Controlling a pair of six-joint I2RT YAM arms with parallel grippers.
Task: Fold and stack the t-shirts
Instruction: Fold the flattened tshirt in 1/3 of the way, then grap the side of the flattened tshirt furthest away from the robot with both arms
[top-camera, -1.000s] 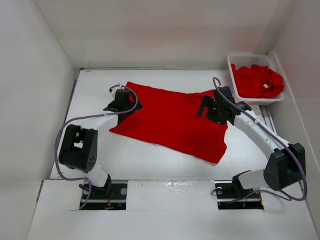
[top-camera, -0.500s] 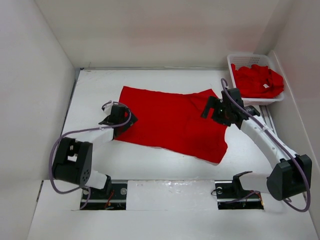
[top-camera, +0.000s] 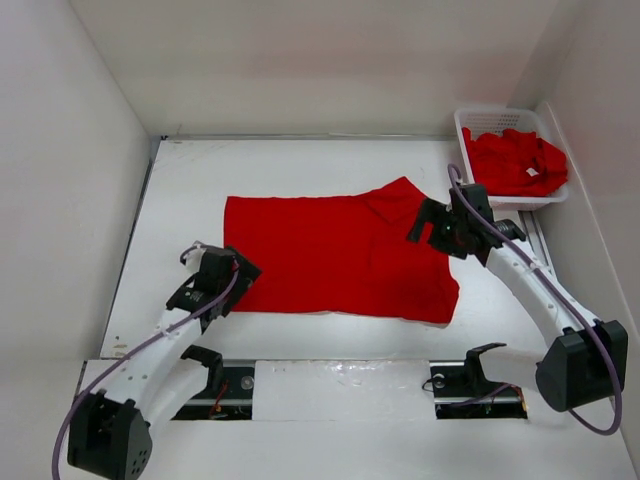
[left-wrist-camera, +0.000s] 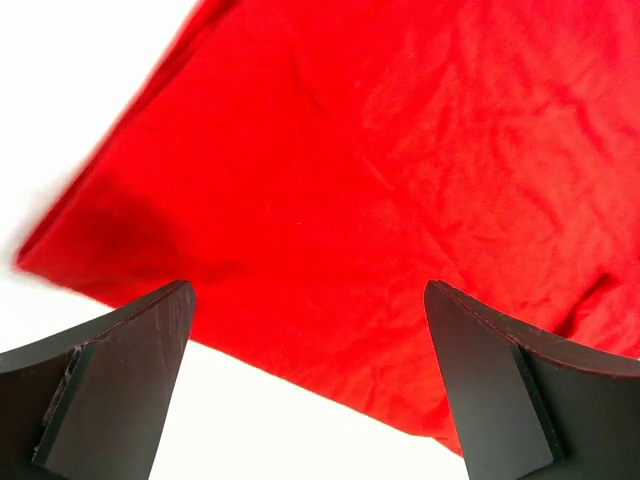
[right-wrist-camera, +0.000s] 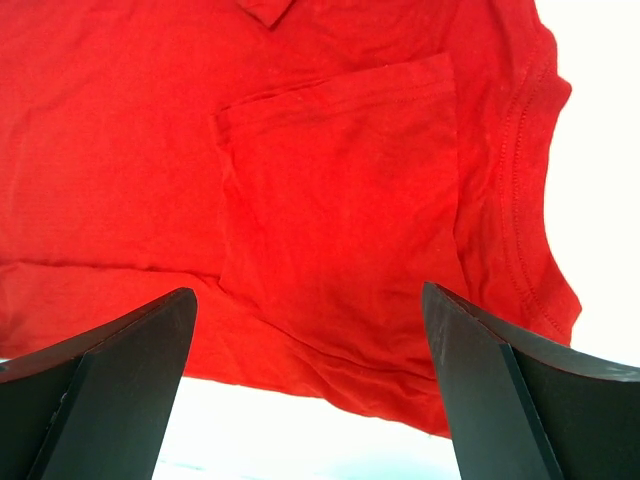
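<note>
One red t-shirt (top-camera: 330, 250) lies spread flat in the middle of the white table. It also fills the left wrist view (left-wrist-camera: 400, 150) and the right wrist view (right-wrist-camera: 330, 200), where a sleeve is folded onto the body and the collar (right-wrist-camera: 528, 150) shows at the right. My left gripper (top-camera: 236, 274) is open and empty at the shirt's near-left corner, its jaws wide over the shirt's edge (left-wrist-camera: 310, 400). My right gripper (top-camera: 422, 222) is open and empty over the shirt's right end (right-wrist-camera: 310, 390). More red shirts (top-camera: 515, 160) lie heaped in the basket.
A white slotted plastic basket (top-camera: 462, 130) stands at the far right corner against the right wall. White walls close the table in on the left, back and right. The arm bases sit at the near edge.
The shirt has swung round and slid toward the near edge, and now lies squarer and flatter. My left gripper moved from its far-left corner to its near-left corner. My right gripper shifted slightly right.
</note>
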